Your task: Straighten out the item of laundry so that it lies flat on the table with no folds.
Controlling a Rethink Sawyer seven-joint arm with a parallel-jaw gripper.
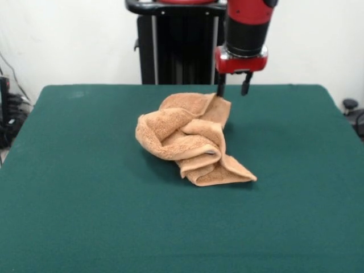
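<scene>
One crumpled towel (190, 139) sits roughly mid-table (68, 187), bunched into several overlapping folds with a flattened corner poking out on its camera-facing side. Above the towel's far edge hangs the gripper (233, 86), its two dark fingers (220, 85) spread apart and clasping nothing; one fingertip seems to hover right at the far fold, though contact is hard to judge. Terry cloth like this should be light, limp and grippy, so it will likely drape and drag instead of sliding cleanly. A sensible hold would be a single exposed corner or hem, such as the protruding near corner, not the thick middle. No containers appear anywhere around the towel.
</scene>
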